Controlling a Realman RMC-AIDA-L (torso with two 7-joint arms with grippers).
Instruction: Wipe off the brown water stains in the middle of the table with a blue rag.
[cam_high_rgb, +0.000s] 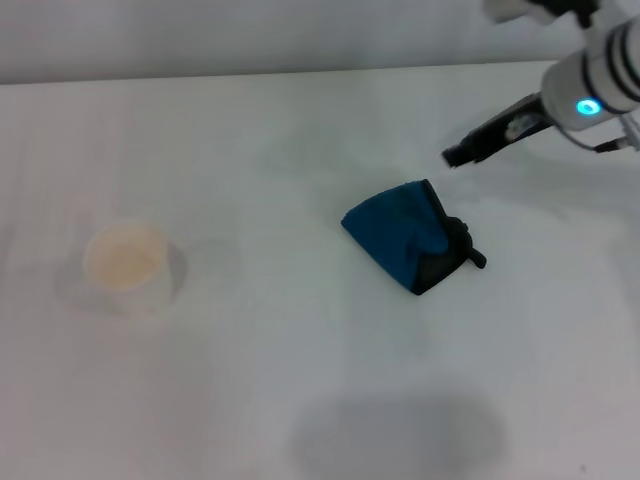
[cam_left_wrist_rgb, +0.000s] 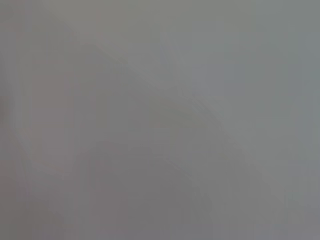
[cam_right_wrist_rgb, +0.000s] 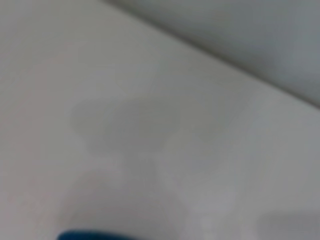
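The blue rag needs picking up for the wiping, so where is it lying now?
In the head view the blue rag lies crumpled on the table, right of centre, just below and left of the right end effector, far right of the white cup.

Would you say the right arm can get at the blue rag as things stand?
Probably yes. The right pincer hangs just beyond the blue rag, apart from it, and only bare table shows between them. The cup sits far off on the left side, so nothing blocks the way.
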